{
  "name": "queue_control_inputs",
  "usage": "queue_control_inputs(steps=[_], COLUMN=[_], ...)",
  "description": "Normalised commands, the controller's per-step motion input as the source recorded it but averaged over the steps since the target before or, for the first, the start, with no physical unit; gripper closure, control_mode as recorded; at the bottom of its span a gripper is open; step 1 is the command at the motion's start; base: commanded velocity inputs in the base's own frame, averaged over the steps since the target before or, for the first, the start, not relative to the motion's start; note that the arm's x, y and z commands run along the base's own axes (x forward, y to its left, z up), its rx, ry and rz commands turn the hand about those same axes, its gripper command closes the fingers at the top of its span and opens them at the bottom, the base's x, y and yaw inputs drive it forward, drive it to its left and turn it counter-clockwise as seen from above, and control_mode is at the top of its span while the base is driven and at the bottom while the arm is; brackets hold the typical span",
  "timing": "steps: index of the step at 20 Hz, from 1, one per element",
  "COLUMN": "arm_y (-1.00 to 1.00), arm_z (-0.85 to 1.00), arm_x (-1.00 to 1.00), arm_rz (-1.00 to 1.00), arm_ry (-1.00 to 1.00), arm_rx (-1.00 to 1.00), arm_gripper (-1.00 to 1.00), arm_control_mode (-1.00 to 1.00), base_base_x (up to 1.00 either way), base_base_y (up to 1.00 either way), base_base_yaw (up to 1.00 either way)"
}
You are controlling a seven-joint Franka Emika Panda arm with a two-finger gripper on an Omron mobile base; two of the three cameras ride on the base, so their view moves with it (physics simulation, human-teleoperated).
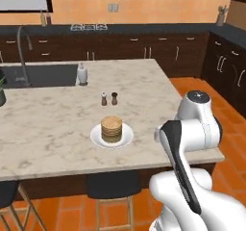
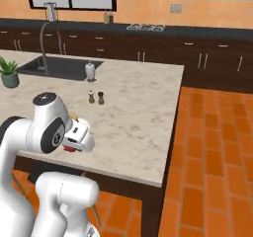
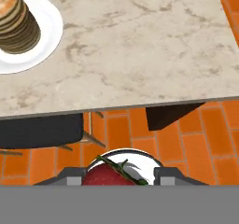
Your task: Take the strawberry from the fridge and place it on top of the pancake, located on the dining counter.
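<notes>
I see my gripper (image 3: 120, 178) clamped on the strawberry (image 3: 108, 177), hovering just off the dining counter's (image 3: 140, 50) near edge; the pancake (image 1: 111, 128) sits on its white plate (image 1: 96, 137) on that counter.

Even, bright rendered light — soft shadows under the dining counter (image 3: 140, 55); textures slightly blurry, no glare.

The dining counter (image 1: 57, 129) bears a plate (image 1: 96, 137), shakers (image 1: 109, 99), a bottle (image 1: 82, 74).
</notes>
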Motion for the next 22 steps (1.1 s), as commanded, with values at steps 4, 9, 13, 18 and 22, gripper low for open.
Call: queue_control_inputs(steps=[4, 9, 13, 18, 22], arm_y=[0.00, 0.00, 0.00, 0.00, 0.00], arm_z=[0.00, 0.00, 0.00, 0.00, 0.00], arm_x=[0.00, 0.00, 0.00, 0.00, 0.00], arm_rz=[0.00, 0.00, 0.00, 0.00, 0.00], arm_ry=[0.00, 0.00, 0.00, 0.00, 0.00], arm_rx=[0.00, 0.00, 0.00, 0.00, 0.00], arm_gripper=[1.00, 1.00, 1.00, 1.00, 1.00], arm_control_mode=[1.00, 1.00, 1.00, 1.00, 1.00], base_base_x=[0.00, -0.01, 0.17, 0.64, 0.69], base_base_y=[0.83, 0.94, 0.09, 0.00, 0.00], base_base_yaw=[-0.23, -0.06, -0.08, -0.01, 0.00])
